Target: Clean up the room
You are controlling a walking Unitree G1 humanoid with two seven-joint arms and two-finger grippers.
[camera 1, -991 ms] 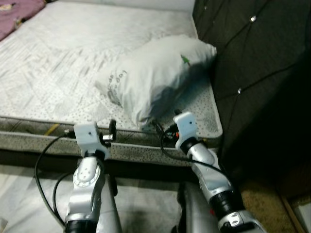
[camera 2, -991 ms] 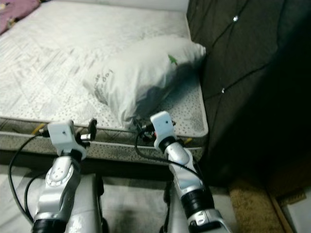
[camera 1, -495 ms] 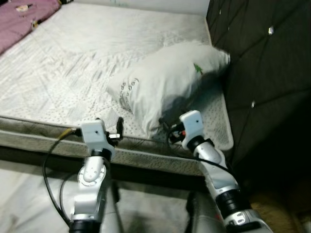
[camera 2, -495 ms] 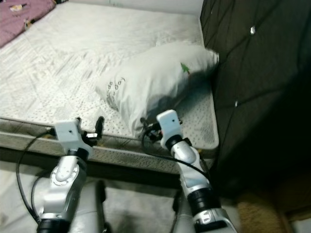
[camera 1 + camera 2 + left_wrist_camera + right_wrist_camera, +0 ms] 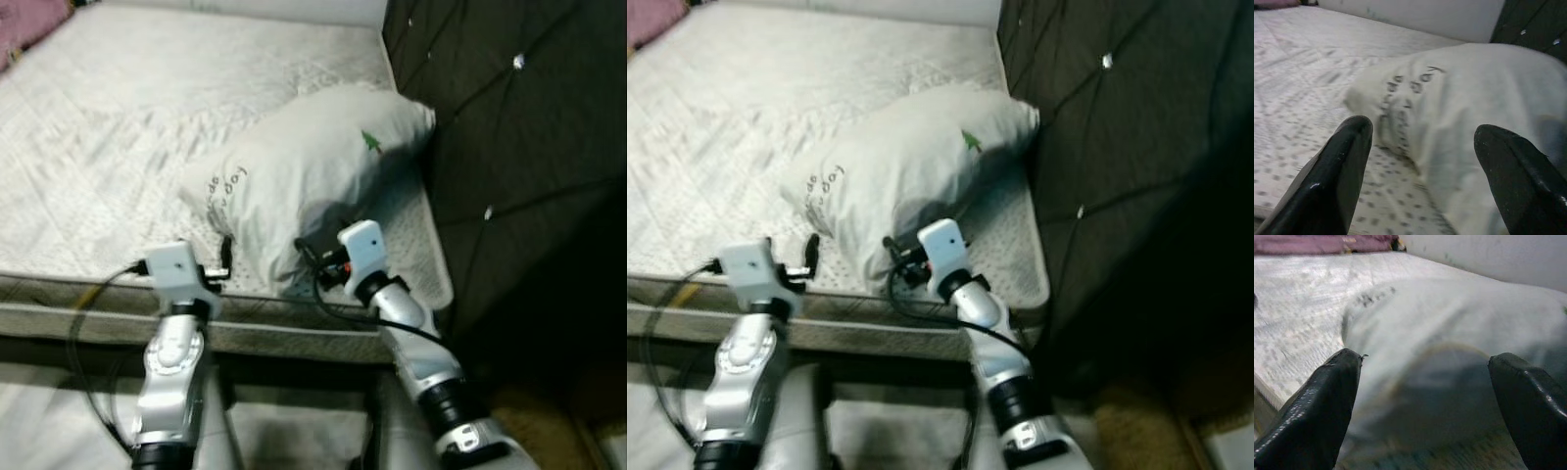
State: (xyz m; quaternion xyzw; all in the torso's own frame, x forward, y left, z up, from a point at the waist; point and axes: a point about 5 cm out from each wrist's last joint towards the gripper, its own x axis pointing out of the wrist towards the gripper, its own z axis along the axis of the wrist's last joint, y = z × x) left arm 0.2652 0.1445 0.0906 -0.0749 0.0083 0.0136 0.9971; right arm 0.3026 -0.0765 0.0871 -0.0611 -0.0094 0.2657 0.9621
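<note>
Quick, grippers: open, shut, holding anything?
Left gripper: open, holding nothing, aimed at the pillow.
Right gripper: open, holding nothing, close before the pillow.

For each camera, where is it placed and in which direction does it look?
Eye views: on the head, looking down at the bed; both silver arms show.
Left wrist view: along the open left gripper at the pillow.
Right wrist view: along the open right gripper at the same pillow.
All views share the pillow.
</note>
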